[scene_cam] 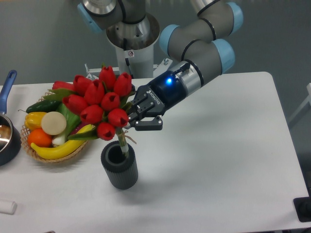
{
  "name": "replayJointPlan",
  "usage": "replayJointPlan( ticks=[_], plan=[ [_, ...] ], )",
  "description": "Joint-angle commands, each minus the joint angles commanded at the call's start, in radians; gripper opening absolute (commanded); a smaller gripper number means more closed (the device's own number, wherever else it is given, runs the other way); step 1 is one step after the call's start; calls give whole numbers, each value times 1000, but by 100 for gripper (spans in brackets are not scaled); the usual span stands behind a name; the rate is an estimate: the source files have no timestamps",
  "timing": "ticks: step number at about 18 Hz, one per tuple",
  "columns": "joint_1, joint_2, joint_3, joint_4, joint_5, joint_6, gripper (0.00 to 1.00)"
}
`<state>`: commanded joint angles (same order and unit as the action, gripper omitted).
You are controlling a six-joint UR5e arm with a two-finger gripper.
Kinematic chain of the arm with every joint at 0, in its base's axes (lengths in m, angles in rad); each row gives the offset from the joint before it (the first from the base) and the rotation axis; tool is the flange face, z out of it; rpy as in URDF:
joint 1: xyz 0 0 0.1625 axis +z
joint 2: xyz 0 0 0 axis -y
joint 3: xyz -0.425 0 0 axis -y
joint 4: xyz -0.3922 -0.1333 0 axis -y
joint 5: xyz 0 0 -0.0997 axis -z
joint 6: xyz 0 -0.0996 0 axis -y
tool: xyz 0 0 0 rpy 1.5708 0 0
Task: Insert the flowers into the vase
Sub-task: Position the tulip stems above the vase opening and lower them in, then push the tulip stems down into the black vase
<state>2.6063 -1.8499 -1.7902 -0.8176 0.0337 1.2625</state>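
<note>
- The vase [119, 170] stands upright near the front of the table [218, 160]; it looks stable.
- Stem ends dip into its mouth.
- My claw [130, 119] is clamped on the flowers [99, 104] below the buds: light, top-heavy, soft, so stems are the right hold.
- A fruit basket [51, 155] sits behind.

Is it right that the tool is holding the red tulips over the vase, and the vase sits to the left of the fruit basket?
Not quite. The camera view shows the tool holding the tulips over the vase, stems reaching into its mouth, but the vase sits to the right of the fruit basket, not the left.
</note>
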Motion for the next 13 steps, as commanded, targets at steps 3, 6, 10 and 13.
replayJointPlan(
  ticks=[3, 6, 10, 13],
  plan=[
    [0, -15, -8, 0, 0, -2, 17],
    [0, -20, -12, 0, 0, -2, 17],
    [0, -25, -35, 0, 2, 2, 17],
    [-2, -51, -35, 0, 5, 2, 18]
  ],
)
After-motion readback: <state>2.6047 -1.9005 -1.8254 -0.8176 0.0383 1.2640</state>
